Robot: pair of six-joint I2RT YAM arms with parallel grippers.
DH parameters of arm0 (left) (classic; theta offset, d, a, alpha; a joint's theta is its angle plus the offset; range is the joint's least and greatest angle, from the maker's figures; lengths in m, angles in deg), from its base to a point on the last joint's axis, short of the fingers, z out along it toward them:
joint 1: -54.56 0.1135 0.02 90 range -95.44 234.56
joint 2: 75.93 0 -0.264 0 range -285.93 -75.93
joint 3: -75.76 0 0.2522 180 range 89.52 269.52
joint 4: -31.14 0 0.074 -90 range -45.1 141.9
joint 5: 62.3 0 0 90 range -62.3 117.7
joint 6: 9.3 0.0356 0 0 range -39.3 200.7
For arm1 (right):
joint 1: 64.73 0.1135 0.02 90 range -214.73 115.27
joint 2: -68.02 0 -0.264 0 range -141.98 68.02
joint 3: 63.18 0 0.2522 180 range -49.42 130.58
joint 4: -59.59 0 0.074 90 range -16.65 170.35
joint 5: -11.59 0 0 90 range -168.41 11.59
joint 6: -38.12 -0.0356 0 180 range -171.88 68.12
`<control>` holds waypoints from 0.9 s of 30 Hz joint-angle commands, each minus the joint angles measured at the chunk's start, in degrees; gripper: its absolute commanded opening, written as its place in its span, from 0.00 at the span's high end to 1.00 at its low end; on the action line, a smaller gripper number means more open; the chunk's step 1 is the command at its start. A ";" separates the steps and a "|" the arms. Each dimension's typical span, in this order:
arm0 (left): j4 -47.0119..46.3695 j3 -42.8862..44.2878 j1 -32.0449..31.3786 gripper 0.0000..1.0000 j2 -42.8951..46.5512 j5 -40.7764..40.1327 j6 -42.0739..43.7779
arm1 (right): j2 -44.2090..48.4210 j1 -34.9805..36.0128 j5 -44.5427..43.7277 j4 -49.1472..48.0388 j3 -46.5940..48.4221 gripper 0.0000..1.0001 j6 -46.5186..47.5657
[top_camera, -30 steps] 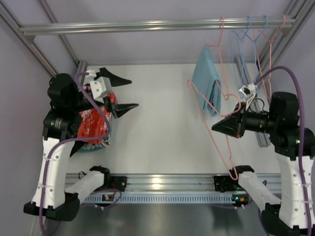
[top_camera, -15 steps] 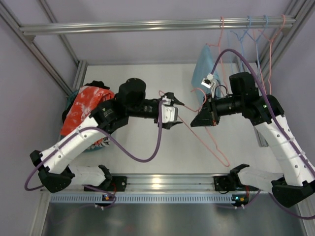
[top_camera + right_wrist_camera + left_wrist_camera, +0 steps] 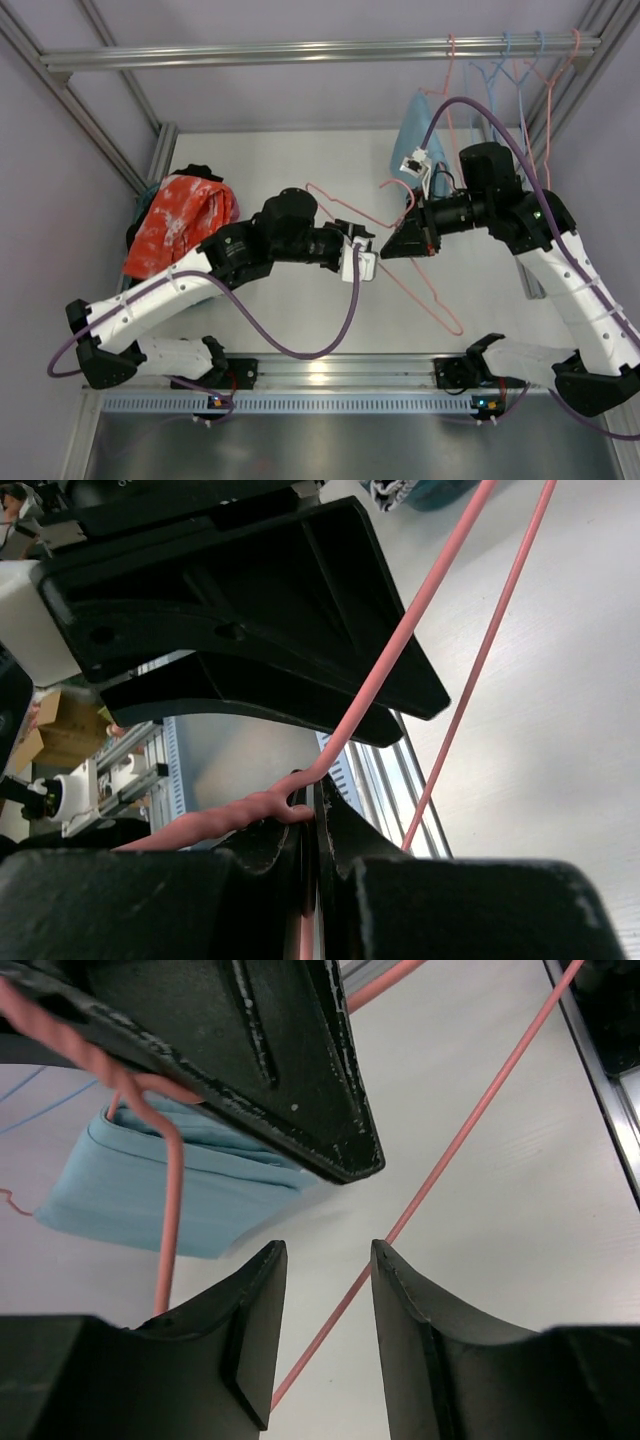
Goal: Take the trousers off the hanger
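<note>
Your right hand (image 3: 312, 820) is clamped on the pink wire hanger (image 3: 470, 1120), pinching it at the twisted neck just under the hook. The wire frame slants down from that grip, over the white bench (image 3: 290, 150).

Your left hand (image 3: 325, 1260) meets it tip to tip. Its fingers (image 3: 250, 1330) are apart, and one straight run of the hanger's wire passes beyond their tips (no contact that the left wrist view can confirm).

The orange-red trousers (image 3: 178, 228) with white blotches lie in a heap on the bench, well to the left of the hanger. The black trousers (image 3: 195, 173) show at the heap's far edge.

Beyond the hanger, a light blue folded cloth (image 3: 150, 1185) hangs below the metal rail (image 3: 300, 50), and further wire hangers (image 3: 515, 70), pink and blue, hook onto that rail to the right.
</note>
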 commanded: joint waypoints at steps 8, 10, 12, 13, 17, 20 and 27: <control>-3.79 1.61 -0.22 0.52 6.78 -2.09 -2.05 | 2.35 1.01 -0.24 -0.78 -1.54 1.00 1.59; -3.79 1.43 -0.13 0.51 5.91 -3.76 -0.74 | 2.00 1.01 0.55 -0.78 -1.28 1.00 1.60; -5.36 0.82 -0.22 0.51 5.02 -7.00 1.12 | 1.73 1.09 1.43 -0.17 -0.49 1.00 2.03; -6.94 -0.05 -0.22 0.51 4.24 -8.76 0.94 | 1.38 1.01 1.61 0.18 -0.22 1.00 2.30; -12.13 -2.69 -0.22 0.51 2.65 -14.05 2.78 | 1.03 1.80 1.87 2.11 0.57 1.00 4.85; -16.62 -4.89 -0.13 0.52 2.30 -15.99 4.19 | 0.85 2.50 1.70 2.91 0.66 1.00 5.55; -16.27 -6.04 -0.31 0.96 3.35 -10.89 -0.28 | 0.32 2.77 -0.49 1.59 2.41 0.96 5.29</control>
